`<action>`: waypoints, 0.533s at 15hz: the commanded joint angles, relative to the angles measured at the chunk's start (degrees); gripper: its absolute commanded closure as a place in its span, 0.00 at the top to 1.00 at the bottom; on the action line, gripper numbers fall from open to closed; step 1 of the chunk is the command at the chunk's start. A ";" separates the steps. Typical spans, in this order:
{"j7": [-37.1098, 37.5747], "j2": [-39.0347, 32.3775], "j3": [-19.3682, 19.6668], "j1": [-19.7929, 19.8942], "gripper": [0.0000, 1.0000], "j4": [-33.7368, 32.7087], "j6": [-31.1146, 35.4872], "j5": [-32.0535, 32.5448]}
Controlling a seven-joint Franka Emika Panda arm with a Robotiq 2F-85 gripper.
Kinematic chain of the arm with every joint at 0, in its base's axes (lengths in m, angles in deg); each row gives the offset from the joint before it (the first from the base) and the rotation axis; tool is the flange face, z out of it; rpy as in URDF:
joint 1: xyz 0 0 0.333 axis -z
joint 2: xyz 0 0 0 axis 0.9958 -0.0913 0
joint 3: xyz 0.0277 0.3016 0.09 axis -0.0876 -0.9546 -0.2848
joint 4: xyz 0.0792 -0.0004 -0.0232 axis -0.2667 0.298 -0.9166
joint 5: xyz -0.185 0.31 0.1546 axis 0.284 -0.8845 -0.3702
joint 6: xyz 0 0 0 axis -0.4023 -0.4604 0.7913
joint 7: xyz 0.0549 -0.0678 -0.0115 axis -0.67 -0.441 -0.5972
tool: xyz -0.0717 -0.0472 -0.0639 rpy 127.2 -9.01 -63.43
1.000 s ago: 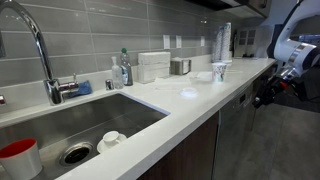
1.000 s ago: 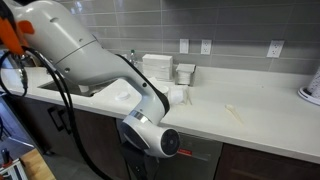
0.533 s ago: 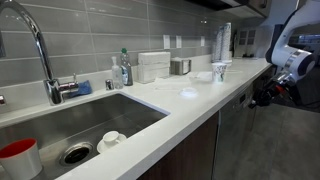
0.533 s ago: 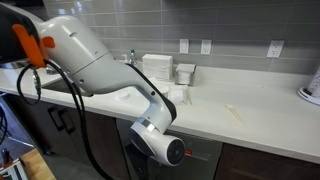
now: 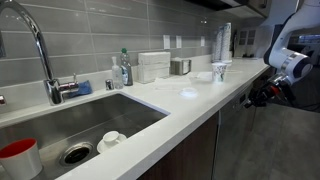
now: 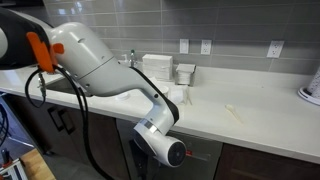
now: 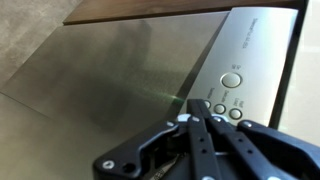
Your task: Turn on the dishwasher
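Wrist view: gripper (image 7: pixel 196 123) came in from 6 o'clock, its two black fingers (image 7: pixel 203 150) pressed tight together into one narrow point w/ nothing between them. The dishwasher (image 7: pixel 110 85) filled most of the frame as a flat grey brushed-metal front, tilted diag. Its lighter control strip (image 7: pixel 250 60) ran along the 3 o'clock side, w/ a big round button (image 7: pixel 231 79) and a cluster of small buttons (image 7: pixel 218 97) below it. The fingertip sat just beside the small buttons, at approx 3–4 o'clock from the tip; whether it touched couldn't be told. Dark wood cabinet (image 7: pixel 180 10) lay across 12 o'clock. In an exterior view the gripper (image 5: pixel 258 98) hung at 3 o'clock, just under the white counter (image 5: pixel 200 88) edge, against the dishwasher (image 5: pixel 234 132) front. A sink (image 5: pixel 130 112), faucet (image 5: pixel 40 50) and red cup (image 5: pixel 17 155) sat toward 8–9 o'clock, well apart. In an exterior view the white arm (image 6: pixel 100 68) reached down over the counter edge and covered most of the dishwasher (image 6: pixel 203 158); the gripper was hidden there.
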 commanded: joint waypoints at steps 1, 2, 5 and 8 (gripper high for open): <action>3.34 -1.53 -0.25 0.38 0.00 -1.79 -0.43 -2.68; 3.90 -1.64 -0.28 0.35 0.00 -1.96 -0.55 -2.95; 5.34 -2.16 -0.28 0.01 0.00 -2.41 -0.15 -3.42; 6.26 -2.47 -0.34 -0.10 0.00 -2.67 -0.06 -3.60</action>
